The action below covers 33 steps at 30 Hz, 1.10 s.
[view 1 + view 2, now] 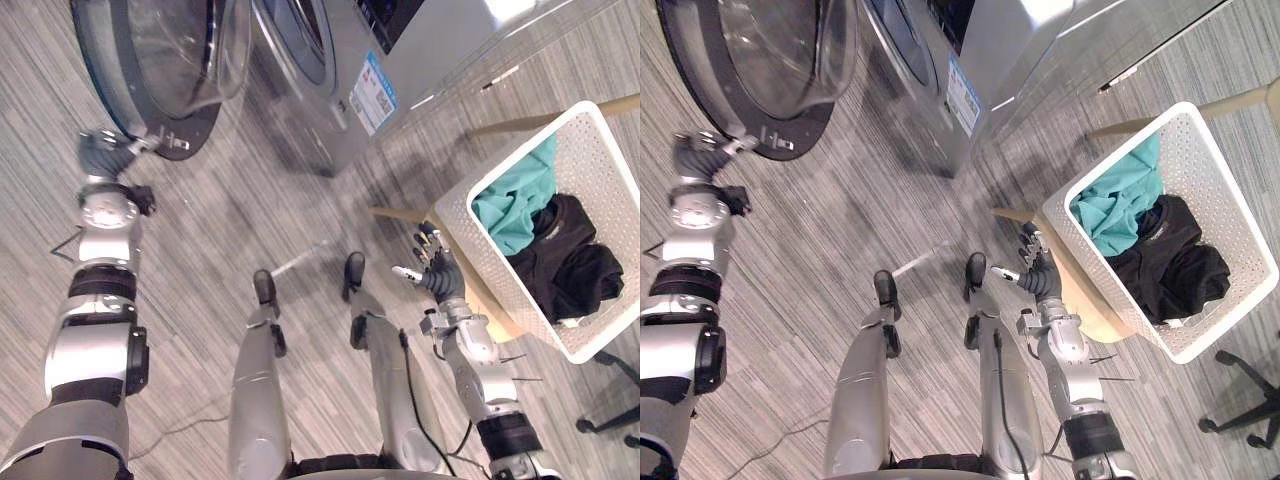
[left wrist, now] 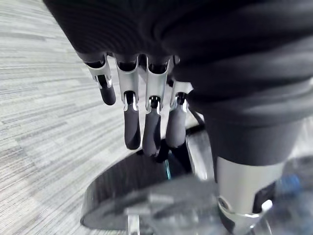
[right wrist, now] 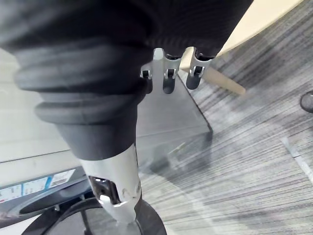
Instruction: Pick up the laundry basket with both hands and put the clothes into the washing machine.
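the right hand [image 3: 167, 84] hangs with fingers [image 3: 193, 78] loose, holding nothing. past them a pale wooden leg [image 3: 222, 82] slants over the striped grey floor [image 3: 254, 161]. a grey washer [image 3: 166, 117] stands beside the leg, its dark door rim [image 3: 151, 223] near the thumb [image 3: 115, 193].

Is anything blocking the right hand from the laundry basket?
Nothing visible: the open right hand hangs just beside the near wall of the white laundry basket. The left hand is far off by the washer door.
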{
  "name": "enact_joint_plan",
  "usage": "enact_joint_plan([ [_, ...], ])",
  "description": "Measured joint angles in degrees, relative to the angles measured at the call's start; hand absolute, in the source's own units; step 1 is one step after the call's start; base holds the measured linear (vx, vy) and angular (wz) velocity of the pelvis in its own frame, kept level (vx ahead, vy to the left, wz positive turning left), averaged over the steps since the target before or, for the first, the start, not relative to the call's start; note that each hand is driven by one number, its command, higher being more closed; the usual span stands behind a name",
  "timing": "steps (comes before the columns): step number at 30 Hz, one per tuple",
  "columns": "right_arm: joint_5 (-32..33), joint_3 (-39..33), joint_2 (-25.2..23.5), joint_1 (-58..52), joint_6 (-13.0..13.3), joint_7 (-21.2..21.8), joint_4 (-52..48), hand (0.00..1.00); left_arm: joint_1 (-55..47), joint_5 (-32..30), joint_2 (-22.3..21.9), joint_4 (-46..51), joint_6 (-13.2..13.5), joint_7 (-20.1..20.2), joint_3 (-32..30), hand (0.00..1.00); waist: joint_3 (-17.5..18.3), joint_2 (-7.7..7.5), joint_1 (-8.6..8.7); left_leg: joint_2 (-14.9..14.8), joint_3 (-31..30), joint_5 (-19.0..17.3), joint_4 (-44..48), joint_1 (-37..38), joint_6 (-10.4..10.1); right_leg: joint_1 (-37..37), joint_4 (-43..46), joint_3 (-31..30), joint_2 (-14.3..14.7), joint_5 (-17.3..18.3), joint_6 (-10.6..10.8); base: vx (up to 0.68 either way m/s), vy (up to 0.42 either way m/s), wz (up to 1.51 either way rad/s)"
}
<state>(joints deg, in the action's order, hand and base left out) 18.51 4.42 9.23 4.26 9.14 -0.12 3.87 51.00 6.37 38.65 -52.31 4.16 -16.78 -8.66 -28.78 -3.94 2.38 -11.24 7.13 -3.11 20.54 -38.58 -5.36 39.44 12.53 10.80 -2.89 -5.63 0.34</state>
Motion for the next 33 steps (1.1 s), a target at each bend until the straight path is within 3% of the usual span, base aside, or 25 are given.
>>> enact_joint_plan([
  [9,1.72,-3.90,-0.98,-5.24,1.76,0.05,-10.77,0.00,-0.74,-0.91,-1.24,7.83,-0.59,-0.88,-4.92,0.00,-0.10,-0.21,-0.55,-0.16,0.31,-0.28,0.48,-0.45,0.00,-0.07,0.38,0.55,-0.24,0.01,-0.09,0.04,0.001,0.02],
  [11,1.68,-3.90,-1.70,-5.47,1.72,-0.22,-11.07,0.00,-2.81,-1.26,-4.79,12.23,-0.52,-1.10,-4.67,0.00,-0.10,-0.20,-1.44,0.00,0.33,-0.27,0.44,0.53,-0.01,-0.30,1.92,0.59,-0.63,0.92,-0.25,0.05,-0.016,0.04],
  [17,1.12,-4.18,-3.25,-6.35,1.89,-1.98,-9.47,0.00,-15.94,-2.04,-14.62,20.88,0.39,-2.32,-2.76,0.00,-0.08,-0.15,-1.89,1.21,0.06,-0.55,-0.98,6.91,-0.37,-4.44,7.25,1.82,-2.42,5.59,-0.29,0.04,-0.026,0.20],
  [22,-1.16,-6.02,-4.88,-6.83,0.53,-3.88,-0.30,0.00,-33.95,-2.07,-26.89,27.39,0.76,-2.44,-1.17,0.00,0.09,0.41,-3.14,2.58,-0.14,-0.79,-2.82,13.18,-0.33,-9.18,9.58,2.04,-3.86,8.24,0.29,0.04,-0.018,0.11],
  [25,-2.94,-8.05,-5.02,-8.62,-0.54,-4.64,3.15,0.00,-43.38,-2.44,-31.42,27.38,0.75,-1.95,1.44,0.00,2.23,1.91,-3.30,3.75,-0.76,-1.24,-3.86,16.97,-0.05,-12.68,10.24,2.64,-4.69,9.73,0.97,0.10,0.017,0.20],
  [31,-7.93,-10.13,-4.86,-10.62,-3.02,-4.59,15.11,0.00,-55.79,-2.69,-33.32,18.27,0.63,3.54,4.21,0.00,10.01,6.24,-3.12,4.20,0.74,-2.97,-5.98,23.89,0.45,-18.62,7.77,1.44,-4.71,10.57,2.11,0.09,0.023,-0.10],
  [33,-9.68,-10.65,-4.86,-11.03,-3.25,-4.69,18.00,0.00,-56.75,-2.82,-33.45,15.12,0.56,4.86,4.39,0.00,11.45,6.65,-2.95,4.21,1.34,-2.99,-7.09,26.02,0.46,-20.55,6.08,0.67,-4.10,9.94,2.51,0.11,0.039,-0.29],
])
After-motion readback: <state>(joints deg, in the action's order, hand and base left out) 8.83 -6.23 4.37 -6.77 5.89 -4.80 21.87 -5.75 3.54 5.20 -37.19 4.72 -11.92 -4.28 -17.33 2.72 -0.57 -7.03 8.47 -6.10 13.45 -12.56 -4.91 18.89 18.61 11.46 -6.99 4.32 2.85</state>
